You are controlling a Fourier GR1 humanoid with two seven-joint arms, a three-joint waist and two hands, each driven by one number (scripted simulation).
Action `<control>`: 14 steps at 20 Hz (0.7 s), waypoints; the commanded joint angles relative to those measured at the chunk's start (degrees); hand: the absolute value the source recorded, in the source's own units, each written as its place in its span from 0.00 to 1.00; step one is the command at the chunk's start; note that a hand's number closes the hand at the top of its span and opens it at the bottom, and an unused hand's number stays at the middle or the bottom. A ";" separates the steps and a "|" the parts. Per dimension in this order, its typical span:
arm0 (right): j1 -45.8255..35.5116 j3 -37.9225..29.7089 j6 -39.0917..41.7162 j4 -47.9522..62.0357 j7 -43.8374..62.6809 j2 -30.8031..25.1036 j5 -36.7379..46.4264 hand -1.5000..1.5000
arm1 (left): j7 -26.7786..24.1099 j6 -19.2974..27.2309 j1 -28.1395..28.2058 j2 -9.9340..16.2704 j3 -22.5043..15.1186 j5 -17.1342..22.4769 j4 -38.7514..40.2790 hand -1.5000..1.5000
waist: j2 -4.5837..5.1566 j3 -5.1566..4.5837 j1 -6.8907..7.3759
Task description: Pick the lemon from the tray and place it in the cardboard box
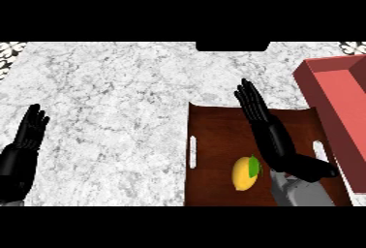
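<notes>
Lemon [246, 173] sits on the brown tray [214, 145], near its front edge, green leaf on the right side. My right hand [268, 128] is over the tray just right of the lemon, fingers straight and pointing away from me, thumb splayed out toward the box side, holding nothing. Not touching the lemon as far as I can tell. Left hand [22, 150] rests flat-fingered at the counter's left edge, idle.

Step in hand as I read it: get the right hand onto the lemon. To do it well I'd pull the palm back and left so it's centred over the fruit, come down, then curl fingers on one long side and thumb on the other. It's oval, so it'll likely roll if nudged from one side only.

The reddish box [336, 97] is just right of the tray, open top, short carry
</notes>
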 commanded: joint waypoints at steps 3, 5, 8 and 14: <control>11.77 -11.41 -17.35 -2.25 -0.56 0.53 2.10 1.00 | 2.04 0.98 -0.43 -2.50 1.91 3.22 0.68 0.50 | -0.63 0.95 -5.11; 17.04 -19.05 -23.77 -2.21 -2.02 0.41 1.04 1.00 | 2.63 2.53 -0.23 -4.45 2.94 4.95 0.62 0.50 | -1.15 0.95 -10.41; 27.67 -22.39 -30.55 6.61 3.89 -6.38 8.47 1.00 | 3.90 2.24 0.21 -5.97 2.85 7.20 -0.71 0.50 | 0.11 0.45 -11.25; 42.41 -19.97 -44.90 -10.95 -1.64 -0.70 18.18 0.00 | 9.91 1.16 -4.30 -6.08 1.34 8.98 -1.84 0.50 | -0.35 0.73 -4.84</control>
